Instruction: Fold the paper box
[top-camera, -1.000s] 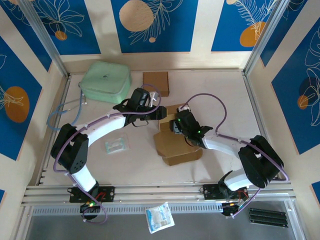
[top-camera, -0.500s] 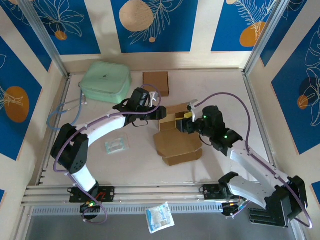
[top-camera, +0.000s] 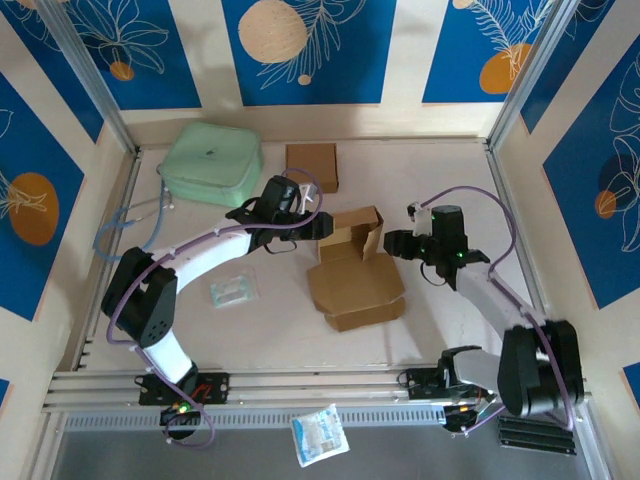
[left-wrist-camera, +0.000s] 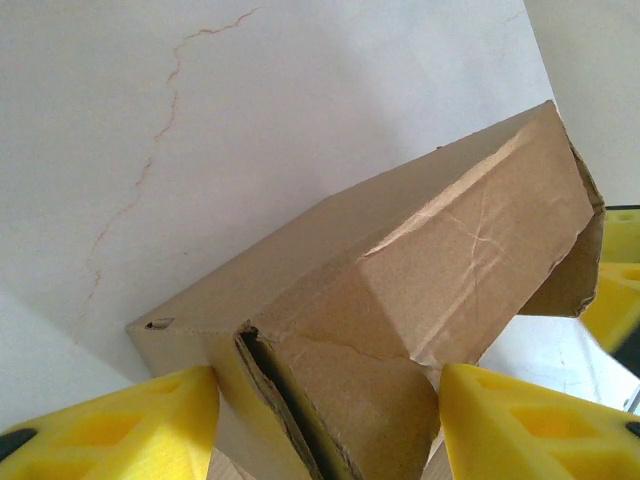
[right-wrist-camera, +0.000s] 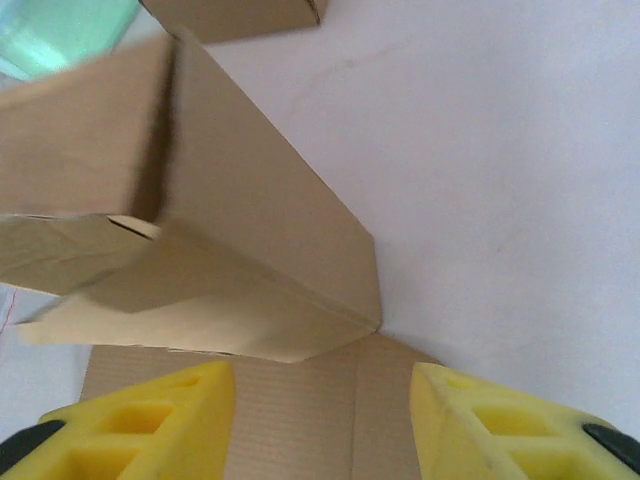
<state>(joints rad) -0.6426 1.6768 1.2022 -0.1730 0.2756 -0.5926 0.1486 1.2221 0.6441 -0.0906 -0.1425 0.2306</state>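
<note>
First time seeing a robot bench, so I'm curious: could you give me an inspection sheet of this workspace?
Surface: pale table, flat.
Job's things: paper box, half folded, far part raised.
Clutter: green pouch, small brown box, plastic packet, second packet by the near rail.
Grippers: left gripper closed on the box's raised part; right gripper open, beside the box.
Cables: purple cables along both arms; blue cord at left.
Surroundings: blue panels with leaf drawings.

mint green pouch (top-camera: 211, 163), clear packet (top-camera: 232, 290), cable (top-camera: 125, 225)
</note>
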